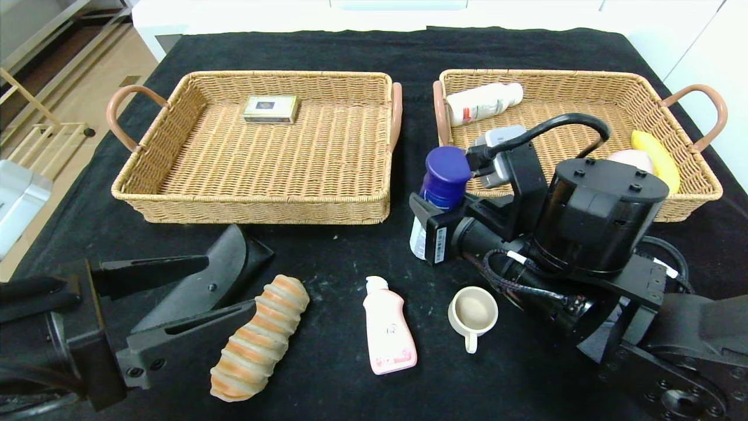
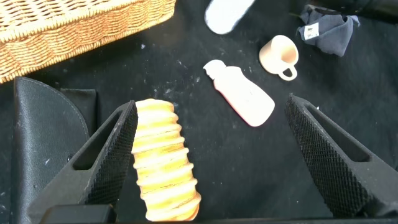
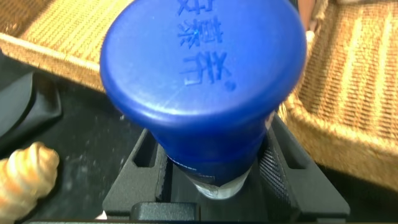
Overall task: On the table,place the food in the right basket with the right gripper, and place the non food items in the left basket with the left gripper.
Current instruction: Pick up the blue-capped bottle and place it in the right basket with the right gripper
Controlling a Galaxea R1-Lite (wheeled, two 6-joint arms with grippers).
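My right gripper (image 1: 435,217) is shut on an upright bottle with a blue cap (image 1: 447,174), held just off the near left corner of the right basket (image 1: 584,82). The right wrist view shows the blue cap (image 3: 202,81) filling the frame, with the jaws of that gripper (image 3: 214,171) pressed on the bottle's sides. My left gripper (image 1: 231,286) hangs open at the front left. A ridged orange-and-cream bread roll (image 1: 260,339) (image 2: 163,162) lies close beside one finger (image 2: 115,149). A pink bottle (image 1: 388,327) (image 2: 242,96) and a cream cup (image 1: 473,313) (image 2: 280,55) lie on the black cloth.
The left basket (image 1: 251,199) holds a small flat box (image 1: 270,109). In the right basket are a white bottle (image 1: 482,103), a banana (image 1: 657,158) and a pink item (image 1: 631,159). A black curved object (image 1: 234,257) (image 2: 43,137) lies under my left gripper.
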